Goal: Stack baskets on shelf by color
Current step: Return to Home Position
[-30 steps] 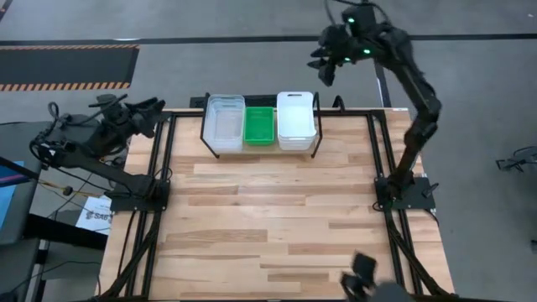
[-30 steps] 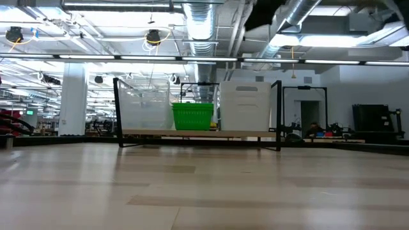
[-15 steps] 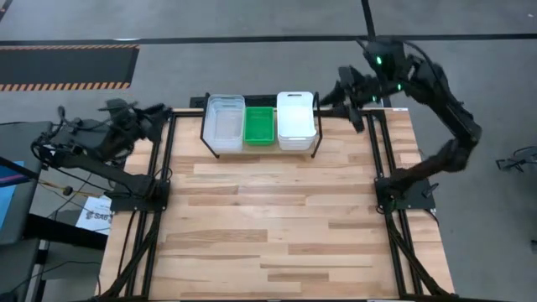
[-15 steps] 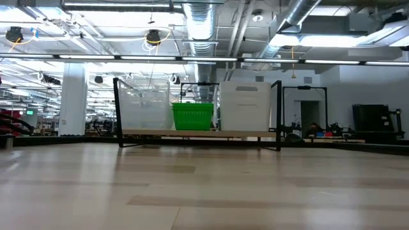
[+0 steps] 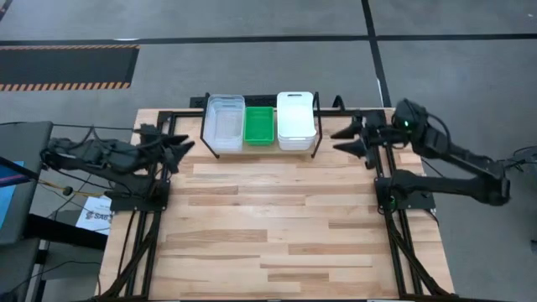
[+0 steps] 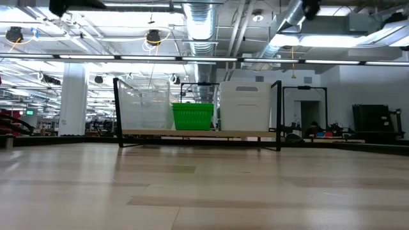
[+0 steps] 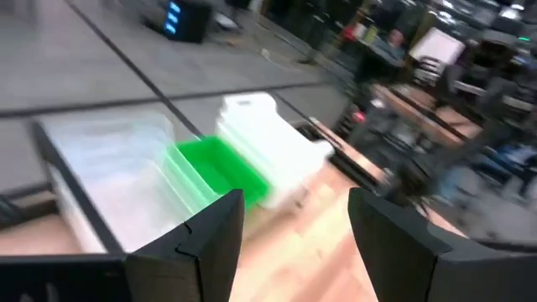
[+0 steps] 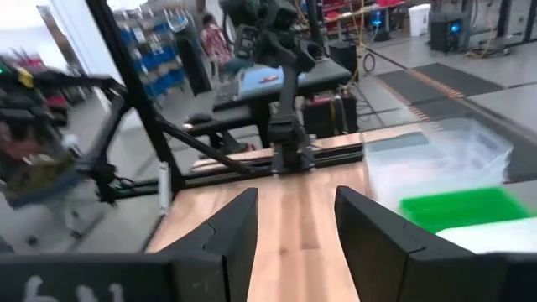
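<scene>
- High view: job looks done. The shelf (image 5: 204, 127) at the table's (image 5: 268, 226) far edge holds three colour-sorted stacks side by side: clear baskets (image 5: 225, 117) on the left, green baskets (image 5: 258, 124) in the middle, white baskets (image 5: 295, 113) on the right. No basket shows on the tabletop off the shelf. How many are in each stack can't be counted from above. What's left, I'd judge, is only parking the arms.
- High view, arms: the left gripper (image 5: 178, 153) sits high over the table's left rail, just left of the shelf. The right gripper (image 5: 338, 142) sits high by the right rail, near the white baskets but apart from them.
- Versus 1.0 s ago: the right arm was raised high behind the shelf and has folded down. The left arm has dropped and stretched inward. The stacks are unmoved.
- Low view: all three stacks stand upright on the shelf, the green one shorter than its neighbours. The dark arm shape above the white stack 1.0 s ago is gone, and only dark bits show at the top corners.
- Left wrist view: jaws spread, nothing between them, aimed at the three stacks.
- Right wrist view: jaws released and empty, with bare wood between them and the stacks off to one side.
</scene>
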Available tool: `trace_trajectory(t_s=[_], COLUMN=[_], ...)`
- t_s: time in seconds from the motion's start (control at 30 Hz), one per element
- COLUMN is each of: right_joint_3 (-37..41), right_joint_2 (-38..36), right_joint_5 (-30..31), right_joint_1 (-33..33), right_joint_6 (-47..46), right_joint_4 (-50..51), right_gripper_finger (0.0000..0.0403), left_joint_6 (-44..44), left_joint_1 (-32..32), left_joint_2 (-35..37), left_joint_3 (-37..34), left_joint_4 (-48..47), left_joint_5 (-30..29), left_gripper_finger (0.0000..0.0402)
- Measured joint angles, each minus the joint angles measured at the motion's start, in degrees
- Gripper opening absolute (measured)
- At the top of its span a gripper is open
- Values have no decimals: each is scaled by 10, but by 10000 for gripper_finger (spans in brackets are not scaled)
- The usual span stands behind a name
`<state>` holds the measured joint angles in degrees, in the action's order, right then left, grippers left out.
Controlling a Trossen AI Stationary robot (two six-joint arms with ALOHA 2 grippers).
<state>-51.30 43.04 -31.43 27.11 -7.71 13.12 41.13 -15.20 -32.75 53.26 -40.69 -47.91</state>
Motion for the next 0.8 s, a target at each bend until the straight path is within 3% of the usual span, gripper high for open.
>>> trace_trajectory(t_s=[0.13, 0.33, 0.5, 0.8], right_joint_3=[85, 165, 224, 356], right_joint_2=[-67, -169, -255, -360], right_joint_5=[19, 77, 79, 109], right_joint_1=[-19, -34, -35, -36], right_joint_6=[-50, -60, -60, -117], right_joint_4=[-43, -58, -60, -103], right_gripper_finger=[181, 178, 182, 178], left_joint_6=[-2, 0, 2, 44], left_joint_1=[1, 7, 18, 32], left_joint_2=[41, 105, 165, 262], left_joint_3=[-82, -196, -280, -401], left_joint_4=[61, 122, 174, 193], left_joint_5=[42, 59, 80, 87], left_gripper_finger=[203, 203, 203, 203])
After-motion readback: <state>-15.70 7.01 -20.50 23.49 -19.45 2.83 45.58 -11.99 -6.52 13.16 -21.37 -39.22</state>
